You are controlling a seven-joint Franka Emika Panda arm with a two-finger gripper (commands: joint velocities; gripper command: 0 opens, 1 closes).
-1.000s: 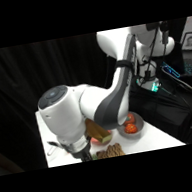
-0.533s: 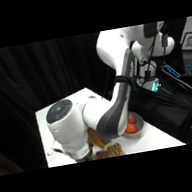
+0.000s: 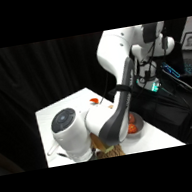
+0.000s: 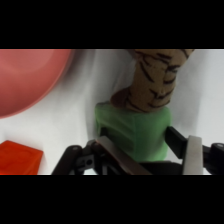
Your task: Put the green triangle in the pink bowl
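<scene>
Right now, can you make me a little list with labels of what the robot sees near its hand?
green triangle: right in front of the gripper, between its jaws
jaws: one on each side of the block; grip cannot be told
pink bowl: upper left in the wrist view, nothing seen in it
red-orange block: below the bowl
striped brown thing: just behind the triangle
table: white

I am wearing glossy white shells on my arm [image 3: 122,54], with dark grey joint bands; my gripper [image 4: 142,155] is showing black linkage and pale fingers.
</scene>
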